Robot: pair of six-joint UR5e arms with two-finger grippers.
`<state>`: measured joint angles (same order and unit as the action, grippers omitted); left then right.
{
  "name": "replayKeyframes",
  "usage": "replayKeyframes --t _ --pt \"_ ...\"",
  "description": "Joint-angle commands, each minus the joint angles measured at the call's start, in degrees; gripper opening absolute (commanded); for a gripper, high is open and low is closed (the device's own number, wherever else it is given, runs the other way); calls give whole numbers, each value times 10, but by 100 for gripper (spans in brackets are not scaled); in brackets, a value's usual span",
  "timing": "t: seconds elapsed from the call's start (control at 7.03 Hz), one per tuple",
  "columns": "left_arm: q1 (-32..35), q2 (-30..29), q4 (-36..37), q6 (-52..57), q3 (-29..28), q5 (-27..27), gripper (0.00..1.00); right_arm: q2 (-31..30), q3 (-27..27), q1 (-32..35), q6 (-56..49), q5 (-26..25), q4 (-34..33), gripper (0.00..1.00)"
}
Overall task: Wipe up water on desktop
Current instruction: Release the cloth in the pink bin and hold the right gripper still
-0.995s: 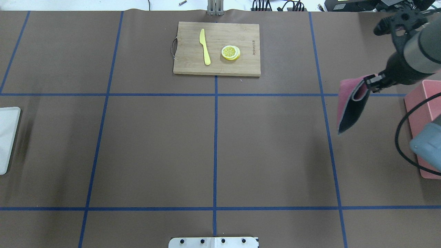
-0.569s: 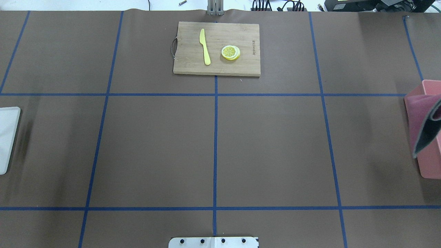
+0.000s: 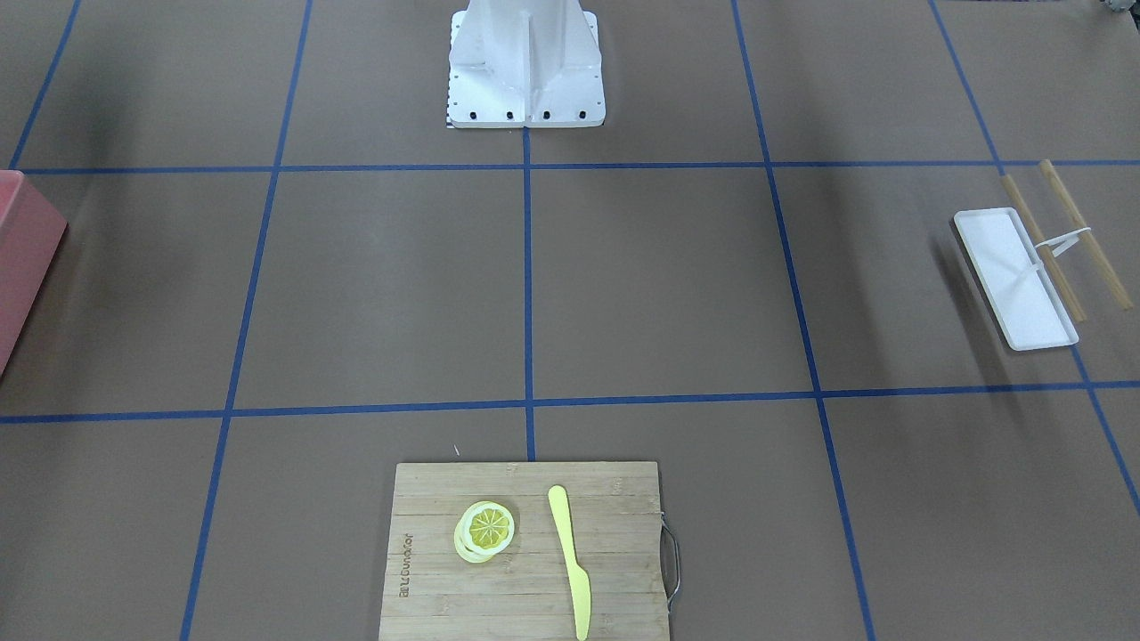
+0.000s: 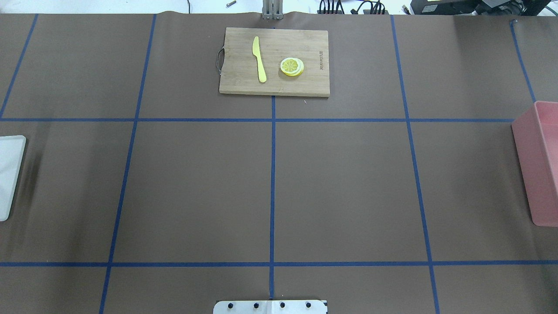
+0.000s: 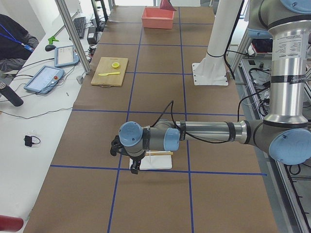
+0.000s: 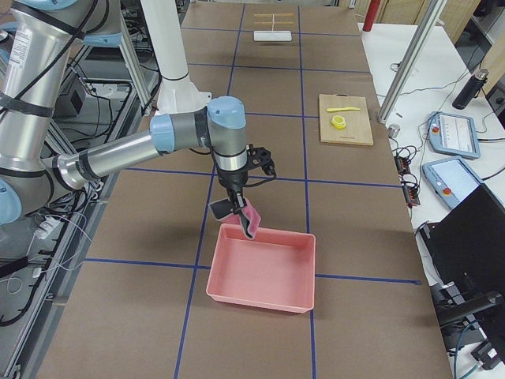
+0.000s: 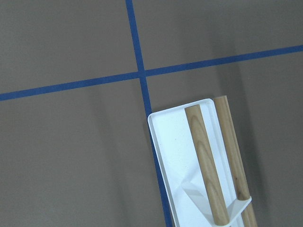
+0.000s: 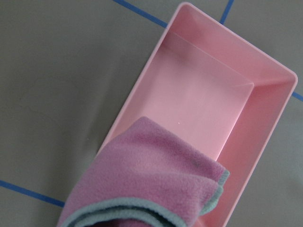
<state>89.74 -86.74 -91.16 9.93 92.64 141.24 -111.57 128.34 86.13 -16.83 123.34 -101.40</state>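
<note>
The desktop (image 4: 340, 183) is brown with blue tape lines, and I see no water on it. A folded pink cloth with a grey-blue underside (image 8: 147, 179) hangs over the near end of a pink bin (image 8: 265, 132). In the exterior right view the cloth (image 6: 250, 222) hangs below my right gripper (image 6: 237, 207), above the bin's edge (image 6: 260, 268). That gripper is shut on the cloth. My left gripper (image 5: 132, 165) hovers over a white tray at the desktop's left end, and I cannot tell whether it is open or shut. Neither arm shows in the overhead or front views.
A bamboo cutting board (image 4: 274, 61) with a yellow knife (image 4: 259, 59) and lemon slices (image 4: 291, 66) lies at the far middle. The white tray (image 7: 165, 156) holds two wooden rods (image 7: 206, 165). The pink bin (image 4: 538, 174) stands at the right edge. The robot's base plate (image 4: 270, 306) is at the near edge.
My right arm has carried the pink cloth rightward, from over the desktop to over the pink bin, and has left the overhead view. Nothing else has moved.
</note>
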Motion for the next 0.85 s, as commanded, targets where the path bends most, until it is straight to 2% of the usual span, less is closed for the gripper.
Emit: replayKeyframes --t 0.0,0.14,0.43,0.71 --pt "0 0 -2 1 1 1 99 -18 -85 19 -23 8 77 0" --pt "0 0 -2 0 1 1 99 -36 -105 20 -20 8 114 0" --pt "0 0 -2 0 0 0 99 -49 -110 19 -18 5 122 0" --pt "0 0 -2 0 0 0 99 -45 -114 19 -16 4 124 99"
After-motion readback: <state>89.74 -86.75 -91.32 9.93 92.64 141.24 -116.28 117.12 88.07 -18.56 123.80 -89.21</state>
